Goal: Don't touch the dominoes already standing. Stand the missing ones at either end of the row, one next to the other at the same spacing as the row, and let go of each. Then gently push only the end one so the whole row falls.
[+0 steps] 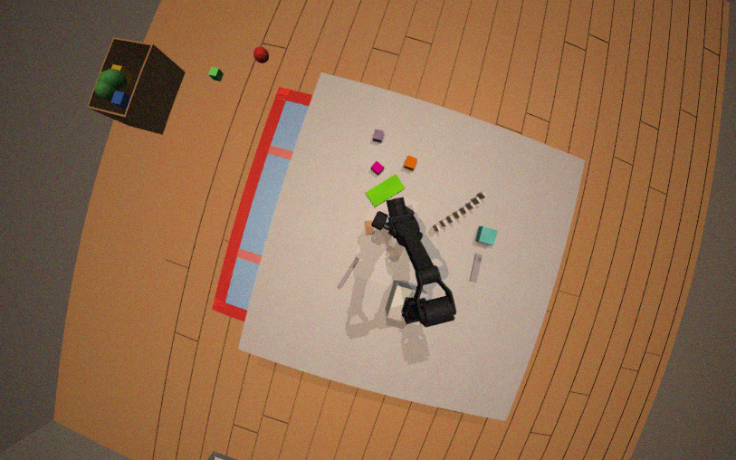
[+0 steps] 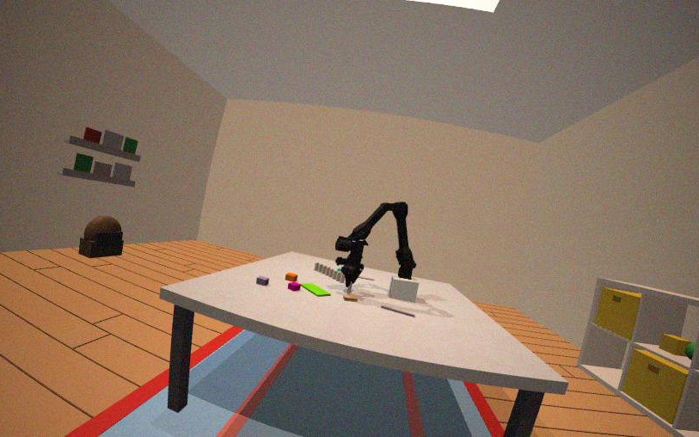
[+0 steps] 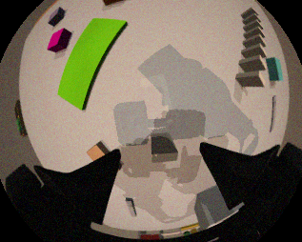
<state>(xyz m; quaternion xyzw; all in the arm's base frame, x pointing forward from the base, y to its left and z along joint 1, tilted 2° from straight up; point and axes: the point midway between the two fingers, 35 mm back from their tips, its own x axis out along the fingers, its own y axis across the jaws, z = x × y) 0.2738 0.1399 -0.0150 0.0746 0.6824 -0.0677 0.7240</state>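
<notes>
Several grey-beige dominoes stand in a slanting row; its nearer end domino (image 3: pixel 251 79) stands at the right in the wrist view. The row (image 1: pixel 458 215) (image 2: pixel 328 272) lies right of the arm in the top view. A loose domino (image 2: pixel 349 288) (image 3: pixel 164 155) stands apart from the row, below my gripper; the arm hides it in the top view. My gripper (image 2: pixel 348 281) (image 3: pixel 161 151) points down over this domino, open, a fingertip on each side in the wrist view and nothing gripped. No other loose domino can be made out.
A tan block (image 1: pixel 368 227) (image 2: pixel 350 298) (image 3: pixel 96 151) lies beside the gripper. A lime slab (image 1: pixel 385 190) (image 3: pixel 90 62), magenta (image 1: pixel 377 167), orange (image 1: pixel 410 162) and purple (image 1: pixel 377 136) blocks lie beyond. A teal block (image 1: pixel 486 234) is near the row; a pale box (image 2: pixel 403 289) is near the arm's base.
</notes>
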